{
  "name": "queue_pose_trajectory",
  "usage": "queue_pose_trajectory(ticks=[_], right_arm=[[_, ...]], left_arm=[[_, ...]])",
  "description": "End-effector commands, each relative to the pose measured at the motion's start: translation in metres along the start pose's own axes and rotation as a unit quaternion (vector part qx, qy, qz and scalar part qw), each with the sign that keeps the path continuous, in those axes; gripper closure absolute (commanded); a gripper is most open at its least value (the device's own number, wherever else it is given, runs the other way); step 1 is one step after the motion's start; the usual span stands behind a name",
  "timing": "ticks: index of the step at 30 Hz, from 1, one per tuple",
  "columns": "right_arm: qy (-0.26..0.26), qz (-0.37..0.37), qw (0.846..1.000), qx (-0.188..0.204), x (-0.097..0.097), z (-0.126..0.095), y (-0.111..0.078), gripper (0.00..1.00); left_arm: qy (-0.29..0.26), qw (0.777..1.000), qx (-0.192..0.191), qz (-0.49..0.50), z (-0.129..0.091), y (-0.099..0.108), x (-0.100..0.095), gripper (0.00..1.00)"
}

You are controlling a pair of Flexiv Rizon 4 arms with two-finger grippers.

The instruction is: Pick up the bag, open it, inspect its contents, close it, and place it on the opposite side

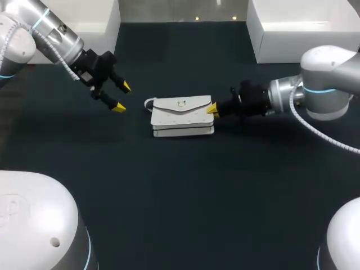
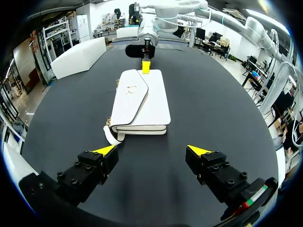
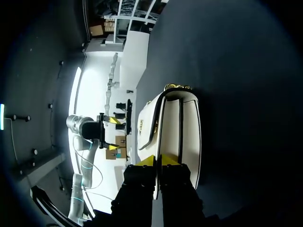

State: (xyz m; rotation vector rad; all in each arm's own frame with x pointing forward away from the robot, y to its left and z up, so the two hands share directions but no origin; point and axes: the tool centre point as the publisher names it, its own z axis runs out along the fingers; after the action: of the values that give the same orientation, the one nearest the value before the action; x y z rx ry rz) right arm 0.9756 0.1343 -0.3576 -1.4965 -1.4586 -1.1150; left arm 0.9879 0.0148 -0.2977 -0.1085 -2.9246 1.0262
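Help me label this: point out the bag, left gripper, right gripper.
bag (image 1: pixel 183 115), head view, middle of its top.
left gripper (image 2: pixel 152 150), left wrist view, midway between tips.
right gripper (image 3: pixel 158 161), right wrist view, midway between tips.

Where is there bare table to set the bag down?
The table is bare from the bag to the near edge, and behind it towards the white boxes. Crowded at the bag's ends: left gripper, right gripper.

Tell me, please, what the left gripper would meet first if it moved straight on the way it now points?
Most likely the white handbag, at its near end where the strap loop sticks out; the left gripper is open and nothing lies between. Height unclear.
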Motion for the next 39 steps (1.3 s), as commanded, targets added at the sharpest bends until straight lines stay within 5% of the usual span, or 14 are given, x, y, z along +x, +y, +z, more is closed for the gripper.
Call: queue_pose_trajectory(ticks=[1, 2, 3, 4, 13, 19, 26, 30, 38, 39], right_arm=[[0.004, -0.001, 1.0, 0.004, -0.001, 0.001, 0.003, 0.66], [0.003, -0.001, 1.0, 0.004, -0.001, 0.0, 0.003, 0.52], [0.002, -0.001, 1.0, 0.003, 0.0, -0.002, 0.003, 0.17], [-0.001, -0.002, 1.0, 0.002, 0.0, -0.005, 0.003, 0.0], [-0.058, -0.039, 0.997, 0.011, 0.021, -0.038, -0.002, 0.0], [-0.122, -0.12, 0.983, 0.067, 0.05, -0.053, -0.013, 0.0], [-0.228, -0.212, 0.942, 0.125, 0.078, -0.055, -0.029, 0.0], [-0.307, -0.254, 0.906, 0.145, 0.089, -0.053, -0.035, 0.0], [-0.432, -0.302, 0.834, 0.161, 0.088, -0.054, -0.038, 0.0], [-0.432, -0.302, 0.834, 0.161, 0.088, -0.054, -0.038, 0.0]], left_arm=[[0.0, 1.0, 0.002, 0.001, 0.001, 0.001, -0.001, 0.0], [0.0, 1.0, 0.002, 0.001, 0.001, 0.001, -0.001, 0.0], [0.0, 1.0, 0.002, 0.001, 0.001, 0.001, -0.001, 0.0], [0.0, 1.0, 0.002, 0.001, 0.001, 0.001, -0.001, 0.0], [0.0, 1.0, 0.002, 0.001, 0.001, 0.001, -0.001, 0.0], [0.0, 1.0, 0.002, 0.001, 0.001, 0.001, -0.001, 0.0], [0.0, 1.0, 0.002, 0.001, 0.001, 0.001, -0.001, 0.0], [0.0, 1.0, 0.002, 0.001, 0.001, 0.001, -0.001, 0.0], [0.0, 1.0, 0.002, 0.001, 0.001, 0.001, -0.001, 0.0], [0.0, 1.0, 0.002, 0.001, 0.001, 0.001, -0.001, 0.0]])
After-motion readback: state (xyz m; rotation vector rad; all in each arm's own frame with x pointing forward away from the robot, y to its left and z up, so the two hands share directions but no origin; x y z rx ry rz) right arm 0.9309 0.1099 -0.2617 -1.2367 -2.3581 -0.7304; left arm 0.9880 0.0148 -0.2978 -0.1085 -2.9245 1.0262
